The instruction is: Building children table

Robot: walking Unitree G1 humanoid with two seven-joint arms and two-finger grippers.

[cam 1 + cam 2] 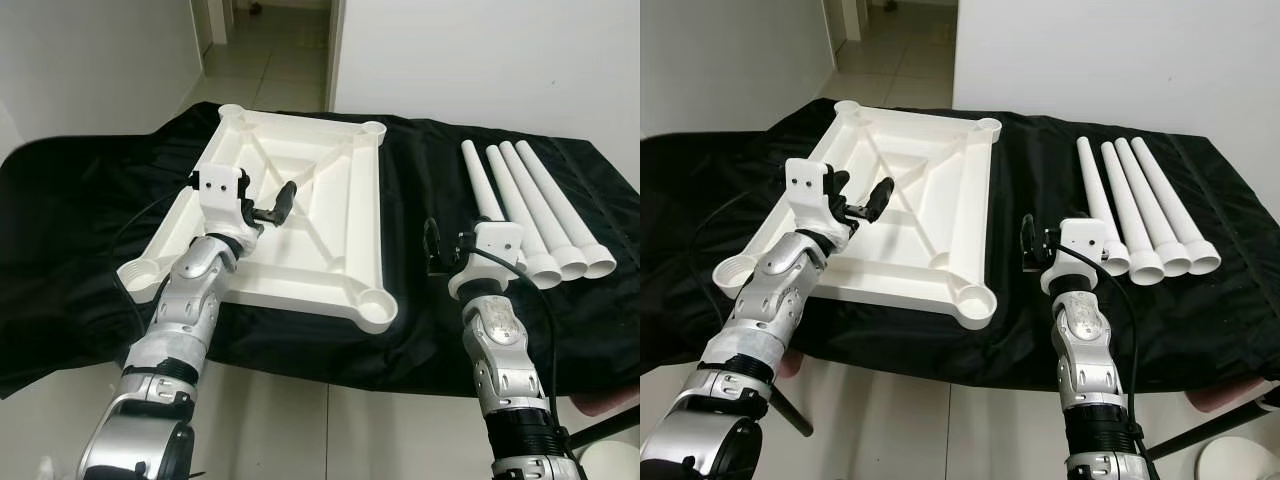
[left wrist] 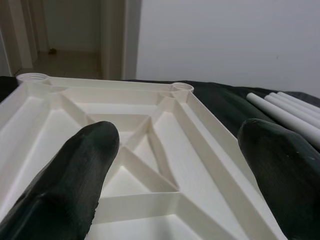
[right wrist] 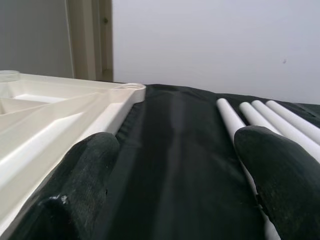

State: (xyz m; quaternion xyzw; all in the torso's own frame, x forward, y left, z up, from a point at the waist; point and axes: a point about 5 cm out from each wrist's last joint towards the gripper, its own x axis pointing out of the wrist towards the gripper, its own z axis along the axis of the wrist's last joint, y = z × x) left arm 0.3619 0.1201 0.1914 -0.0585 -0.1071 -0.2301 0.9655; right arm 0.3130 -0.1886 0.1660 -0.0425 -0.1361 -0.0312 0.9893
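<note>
Head view: white tabletop (image 1: 300, 215) lies upside down on a black cloth (image 1: 430, 200), ribs showing, with four white legs (image 1: 530, 205) side by side well apart to its right. Left gripper (image 1: 262, 203) hovers over the tabletop, fingers spread. Right gripper (image 1: 1032, 243) sits over bare cloth between tabletop and legs.

Left wrist: parted fingers (image 2: 70, 185) frame the ribs, nothing held.

Right wrist: fingers (image 3: 80, 185) apart, empty, tabletop edge one side, legs the other.
</note>
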